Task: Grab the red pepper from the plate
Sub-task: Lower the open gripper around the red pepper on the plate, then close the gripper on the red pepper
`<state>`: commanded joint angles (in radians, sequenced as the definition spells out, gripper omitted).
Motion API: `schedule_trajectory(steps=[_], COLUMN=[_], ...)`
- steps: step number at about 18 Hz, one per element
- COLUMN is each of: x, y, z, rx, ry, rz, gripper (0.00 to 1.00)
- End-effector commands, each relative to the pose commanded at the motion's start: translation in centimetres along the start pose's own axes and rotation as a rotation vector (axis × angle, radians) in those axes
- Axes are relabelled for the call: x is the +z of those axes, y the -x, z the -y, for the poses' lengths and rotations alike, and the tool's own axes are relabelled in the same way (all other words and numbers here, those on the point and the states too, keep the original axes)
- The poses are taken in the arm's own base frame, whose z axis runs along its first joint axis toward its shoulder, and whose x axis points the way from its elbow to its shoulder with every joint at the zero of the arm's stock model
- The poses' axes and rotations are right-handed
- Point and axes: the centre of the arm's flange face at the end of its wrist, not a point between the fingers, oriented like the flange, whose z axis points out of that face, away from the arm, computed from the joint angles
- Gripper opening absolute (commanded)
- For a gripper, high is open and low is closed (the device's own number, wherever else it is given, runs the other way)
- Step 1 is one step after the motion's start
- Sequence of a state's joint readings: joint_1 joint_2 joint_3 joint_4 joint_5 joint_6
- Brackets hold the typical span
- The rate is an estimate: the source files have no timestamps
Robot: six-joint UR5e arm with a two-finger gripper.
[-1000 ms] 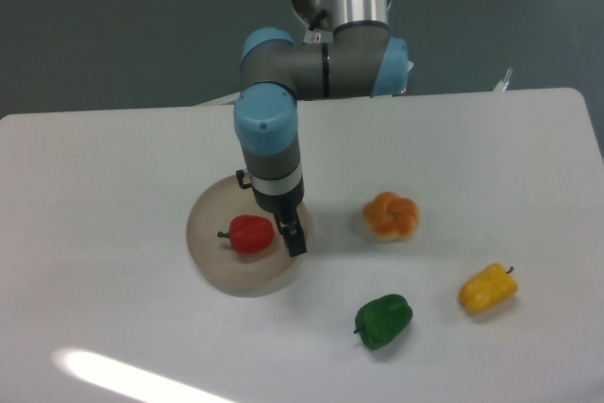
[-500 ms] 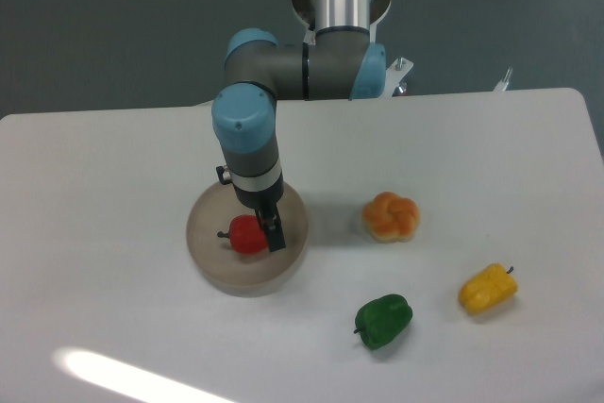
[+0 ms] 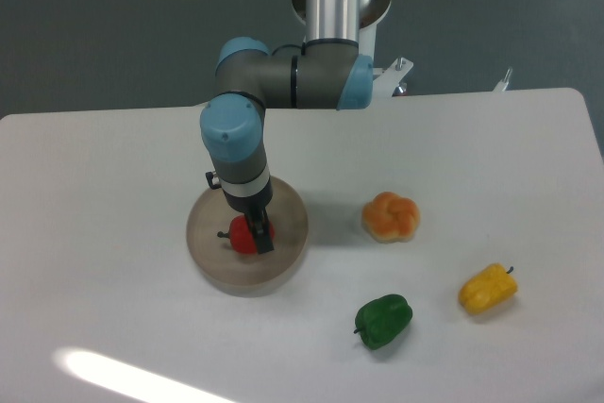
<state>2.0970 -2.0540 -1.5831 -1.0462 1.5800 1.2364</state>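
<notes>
The red pepper [image 3: 242,234] lies on the beige plate [image 3: 288,217] at the left middle of the table, its dark stem pointing left. My gripper [image 3: 257,233] points straight down over the plate and is low at the pepper. One dark finger [image 3: 261,236] stands in front of the pepper's right half; the other finger shows beyond it, at the gripper's left. The jaws look open, with the pepper resting on the plate between them. The arm's blue-capped wrist [image 3: 231,134] hides the plate's far rim.
An orange lobed bread roll [image 3: 391,216] lies right of the plate. A green pepper [image 3: 383,320] lies toward the front, and a yellow pepper [image 3: 488,289] at the front right. The white table's far edge [image 3: 472,93] runs behind the arm.
My gripper has moved left across the plate, from beside the red pepper's right side to directly over it. The pepper and the plate have not moved.
</notes>
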Motion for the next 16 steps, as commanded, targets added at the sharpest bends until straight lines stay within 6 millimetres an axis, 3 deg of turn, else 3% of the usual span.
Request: schedule_trajectory(steps=[7, 15, 16], x=[1.9, 2.2, 2.1], y=[0.0, -0.1, 0.0], z=[1.0, 1.1, 1.2], rx=[0.018, 0.026, 0.025], ry=[0.000, -0.004, -0.004], rz=[-0.006, -0.014, -0.013], gripper=[1.00, 1.00, 0.96])
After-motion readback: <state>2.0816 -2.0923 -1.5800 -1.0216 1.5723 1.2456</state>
